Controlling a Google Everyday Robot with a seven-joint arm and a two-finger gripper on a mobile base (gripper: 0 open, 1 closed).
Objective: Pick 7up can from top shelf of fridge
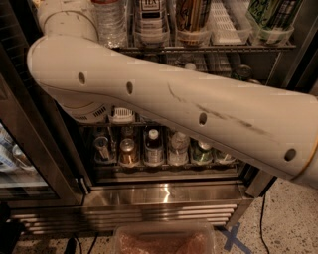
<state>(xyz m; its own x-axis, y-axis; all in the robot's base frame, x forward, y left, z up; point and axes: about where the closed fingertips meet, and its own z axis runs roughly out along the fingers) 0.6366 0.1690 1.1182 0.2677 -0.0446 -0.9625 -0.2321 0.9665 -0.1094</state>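
Most of the job looks undone: my arm slants across the fridge and rises past the top shelf. My gripper sits above the frame, so I cannot tell its grasp. The 7up can is nowhere visible, perhaps up there.

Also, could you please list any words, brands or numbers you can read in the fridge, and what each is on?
None reads for certain.
Dark-labelled bottle on the top shelf: white letters, illegible.
Green can, top right: dark markings, unreadable.
Bottom-row bottles: labels too small.
The gripper is out of view; the arm leaves the picture top left.
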